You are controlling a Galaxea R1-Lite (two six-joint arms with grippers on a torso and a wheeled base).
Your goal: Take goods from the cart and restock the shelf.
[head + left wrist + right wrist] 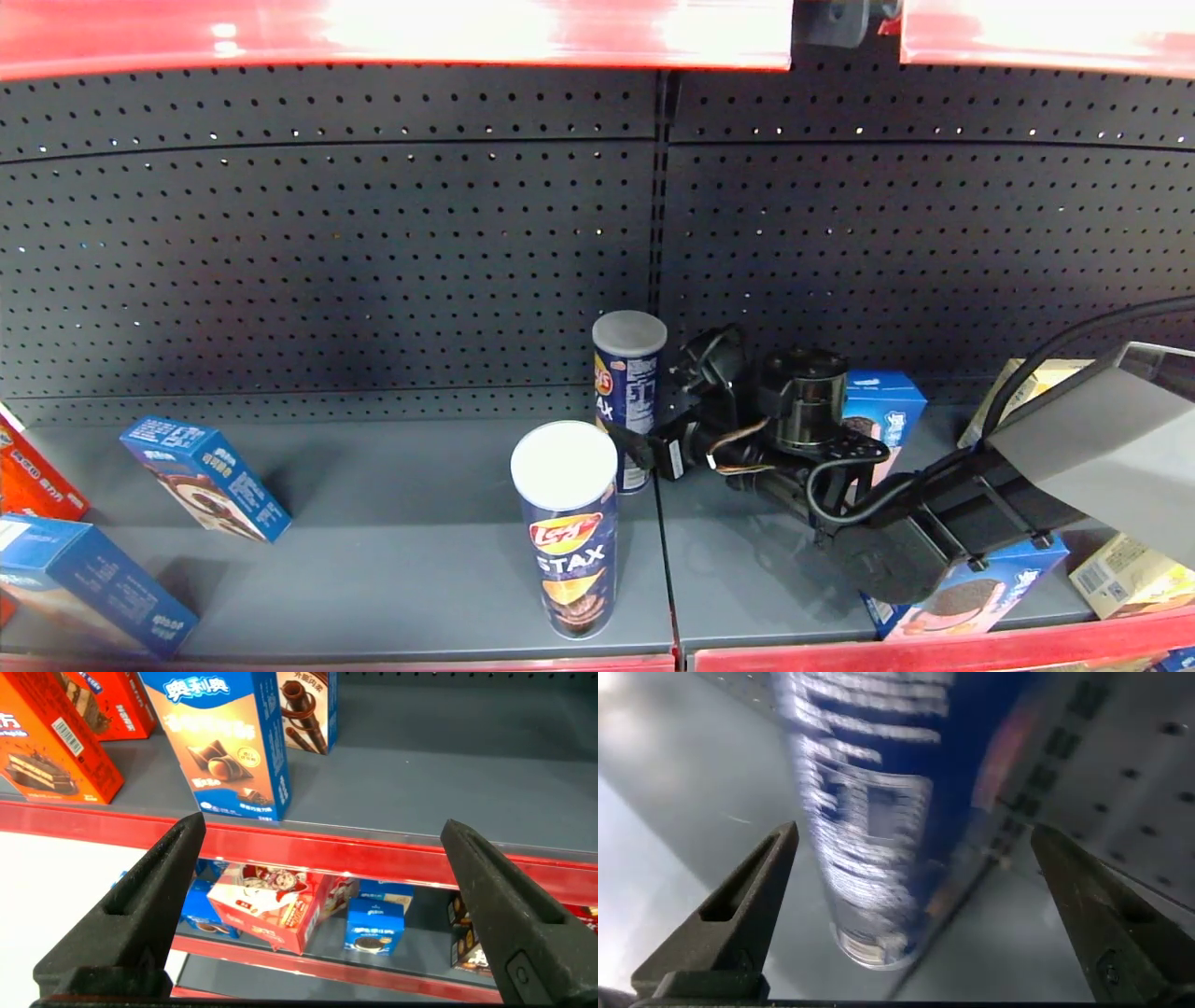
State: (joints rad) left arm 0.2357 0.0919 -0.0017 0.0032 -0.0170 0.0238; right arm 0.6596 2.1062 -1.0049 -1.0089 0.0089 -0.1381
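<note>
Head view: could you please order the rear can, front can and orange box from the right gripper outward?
1. Rear can, at the right gripper.
2. Front can, toward shelf edge.
3. Orange box, far left.

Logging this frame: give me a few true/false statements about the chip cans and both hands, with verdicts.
1. Two chip cans stand upright on the shelf: a rear can and a front can. True.
2. The right hand is shut on the rear can. False: its fingers are open on either side of the can, with gaps showing.
3. The front can lies on its side. False: it stands upright with its lid on top.
4. The left hand is open and holds nothing. True.
</note>
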